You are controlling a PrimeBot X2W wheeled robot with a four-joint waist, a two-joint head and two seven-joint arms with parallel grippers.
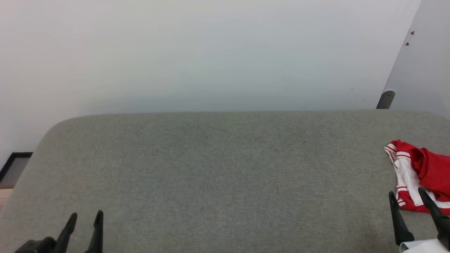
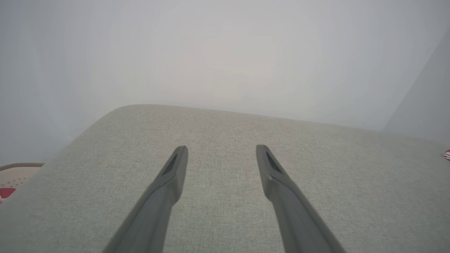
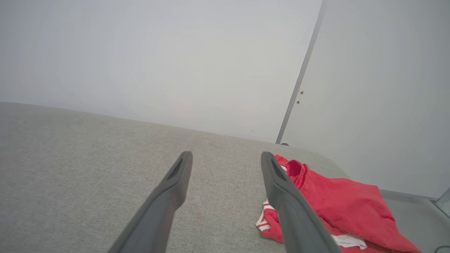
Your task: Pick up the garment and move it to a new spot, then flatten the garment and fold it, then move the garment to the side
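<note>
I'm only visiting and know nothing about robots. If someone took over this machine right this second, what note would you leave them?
Left tool: open, empty, over bare grey cushion at the near left.
Right tool: open, holding nothing, at the near right beside the garment.
Garment: red with white sleeves, loosely folded in a bundle at the cushion's right edge, partly cut off in the head view. In the right wrist view it lies just to the right of the tool's fingers, not between them.
Done: the garment is folded and moved to the side.
Left: nothing but drawing the arms back.
</note>
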